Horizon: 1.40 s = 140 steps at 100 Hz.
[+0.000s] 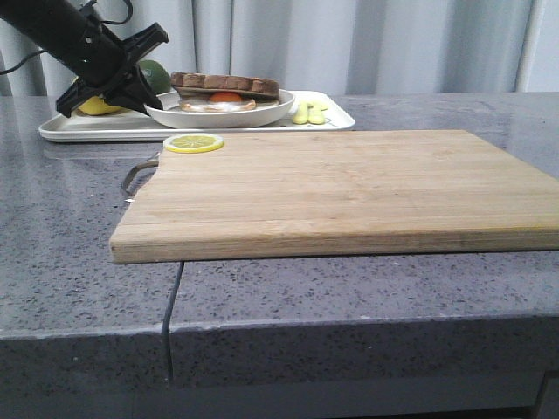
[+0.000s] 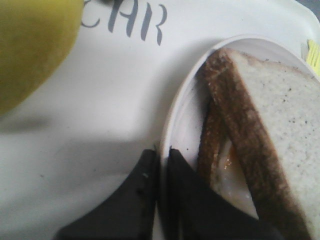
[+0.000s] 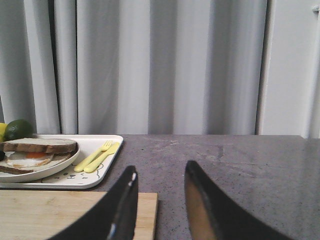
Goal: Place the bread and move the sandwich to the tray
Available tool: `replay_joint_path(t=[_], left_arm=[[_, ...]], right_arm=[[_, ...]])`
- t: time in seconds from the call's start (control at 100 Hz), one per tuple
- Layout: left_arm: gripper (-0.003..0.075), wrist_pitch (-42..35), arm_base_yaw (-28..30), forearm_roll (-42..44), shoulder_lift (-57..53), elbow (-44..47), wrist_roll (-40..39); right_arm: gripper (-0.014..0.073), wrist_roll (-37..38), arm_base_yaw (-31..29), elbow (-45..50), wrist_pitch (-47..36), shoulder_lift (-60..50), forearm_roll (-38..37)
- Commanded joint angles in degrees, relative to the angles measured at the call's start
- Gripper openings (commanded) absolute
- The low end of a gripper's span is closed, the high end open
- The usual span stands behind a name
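So, starting at my left: the left gripper (image 1: 150, 98) is down at the near left edge of the plate (image 1: 220, 115), and in the left wrist view its jaws are pinched on that white rim, one finger (image 2: 127, 200) outside on the tray (image 1: 105, 128) and the other inside the plate. Behind the arm I see a yellow lemon (image 1: 96, 106) and a dark green avocado (image 1: 155, 73) on the tray. The sandwich (image 1: 224, 91) sits on the plate, which rests on the tray: a brown-crusted top slice of bread (image 2: 270, 130) lies over a fried egg (image 1: 218, 103) with an orange yolk. Just right of the plate, yellow-green cutlery (image 1: 311, 112) lies on the tray. In front of the tray, a lemon slice (image 1: 193, 142) lies on the far left corner of the bamboo cutting board (image 1: 349, 188), which covers much of the grey worktop (image 1: 61, 244). On my right, the right gripper (image 3: 159, 200) hangs above the board's far right corner and the worktop, well apart from the tray, its jaws parted and holding nothing.
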Motion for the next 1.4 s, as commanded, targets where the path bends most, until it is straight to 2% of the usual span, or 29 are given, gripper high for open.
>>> replay_joint_path(t=[0.0, 0.24, 0.34, 0.59, 0.77, 1.07, 1.389], left_arm=[[0.0001, -2.65, 0.09, -3.46, -3.77, -2.24, -0.4], [0.0227, -2.04, 0.09, -3.68, -3.77, -2.24, -0.4], [0.0288, -1.78, 0.09, -3.79, -3.77, -2.24, -0.4], [0.0293, -0.32, 0.82, -3.2, -4.57, -2.24, -0.4], [0.0293, 1.69, 1.07, 2.19, -6.39, -3.83, -0.4], [0.0293, 13.73, 1.07, 10.17, -8.32, -13.54, -0.4], [0.0293, 16.99, 1.07, 15.86, -19.79, -15.24, -0.4]], right_arm=[[0.0256, -0.46, -0.46, -1.65, -2.42, 0.24, -1.68], [0.0256, -0.46, -0.46, -1.65, -2.42, 0.24, -1.68], [0.0256, -0.46, -0.46, -1.65, -2.6, 0.24, -1.68], [0.0256, -0.46, -0.46, -1.65, -3.53, 0.24, -1.68], [0.0256, -0.46, -0.46, -1.65, -3.57, 0.24, -1.68], [0.0256, -0.46, -0.46, -1.65, -3.62, 0.24, -1.68], [0.0256, -0.46, -0.46, -1.65, -3.79, 0.24, -1.68]])
